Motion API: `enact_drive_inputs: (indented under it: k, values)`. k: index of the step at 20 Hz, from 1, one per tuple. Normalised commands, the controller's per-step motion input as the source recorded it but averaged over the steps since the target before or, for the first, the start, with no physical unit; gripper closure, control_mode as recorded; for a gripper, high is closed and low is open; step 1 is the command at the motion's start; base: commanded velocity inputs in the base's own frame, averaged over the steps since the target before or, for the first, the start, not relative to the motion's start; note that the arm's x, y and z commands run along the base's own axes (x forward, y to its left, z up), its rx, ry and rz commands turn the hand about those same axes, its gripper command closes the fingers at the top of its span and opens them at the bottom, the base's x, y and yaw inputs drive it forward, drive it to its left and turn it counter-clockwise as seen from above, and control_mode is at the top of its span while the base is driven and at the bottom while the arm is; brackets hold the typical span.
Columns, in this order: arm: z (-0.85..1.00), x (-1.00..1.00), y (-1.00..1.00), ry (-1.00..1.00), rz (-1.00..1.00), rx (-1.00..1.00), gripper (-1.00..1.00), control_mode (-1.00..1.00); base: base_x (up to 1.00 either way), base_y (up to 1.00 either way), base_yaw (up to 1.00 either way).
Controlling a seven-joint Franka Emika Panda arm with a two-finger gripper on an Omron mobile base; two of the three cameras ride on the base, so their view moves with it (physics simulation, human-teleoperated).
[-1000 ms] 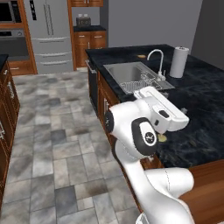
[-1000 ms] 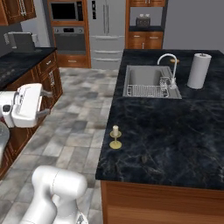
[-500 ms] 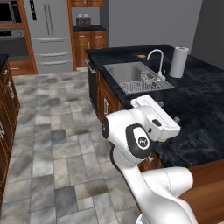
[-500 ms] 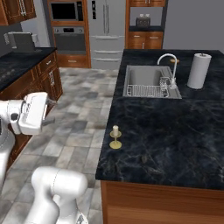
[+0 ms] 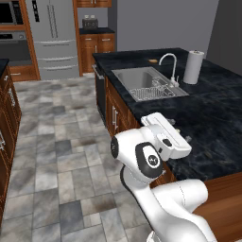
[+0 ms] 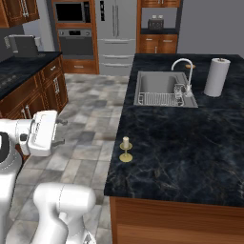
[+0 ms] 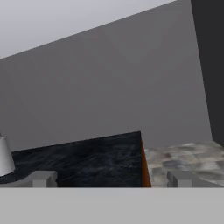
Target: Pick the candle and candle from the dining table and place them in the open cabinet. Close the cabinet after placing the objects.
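My hand (image 6: 61,132) wide open w/ nothing in it, held off the tabletop (image 6: 190,143) edge over the floor, candle (image 6: 126,149) in small brass holder upright near tabletop's edge, just beyond my fingers, sink (image 6: 162,88) further off.

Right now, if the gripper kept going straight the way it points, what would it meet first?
The open gripper points roughly level across the dining table. Nothing stands directly ahead; the way looks free over the stone top toward the grey wall, though depth is hard to judge. The candle appears off that line.
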Motion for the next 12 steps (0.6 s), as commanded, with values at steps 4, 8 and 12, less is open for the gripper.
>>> enact_drive_inputs:
  k: [4, 8, 12]
  values:
    - [-0.31, 0.0, -0.25, 0.0, -0.01, 0.0, -1.0, -1.0, 0.0, 0.0, 0.0]
    - [-0.31, 0.0, -0.27, 0.0, 0.0, 0.0, -1.0, -1.0, 0.0, 0.0, 0.0]
    - [-0.33, 0.1, -0.18, 0.0, 0.0, 0.0, -1.0, -1.0, 0.0, 0.0, 0.0]
